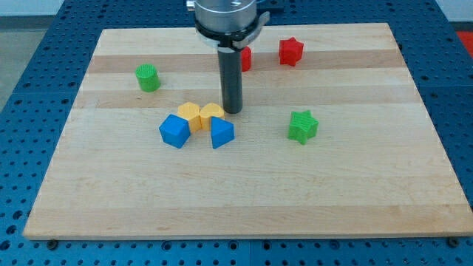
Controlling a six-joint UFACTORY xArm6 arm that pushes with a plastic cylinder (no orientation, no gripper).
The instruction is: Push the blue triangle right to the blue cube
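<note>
The blue triangle [221, 133] lies near the board's middle, just below two yellow blocks. The blue cube [175, 131] sits to its left, with a small gap between them, touching the left yellow block [190, 114]. The right yellow block [212, 113] touches the triangle's top. My tip [233, 111] rests on the board just right of the right yellow block, above and slightly right of the blue triangle, close to it but apart.
A green cylinder [148, 77] stands at the upper left. A green star [303, 126] lies right of the middle. A red star [291, 51] sits near the top, and another red block [245, 58] is partly hidden behind the rod. The wooden board [369, 207] lies on a blue pegboard.
</note>
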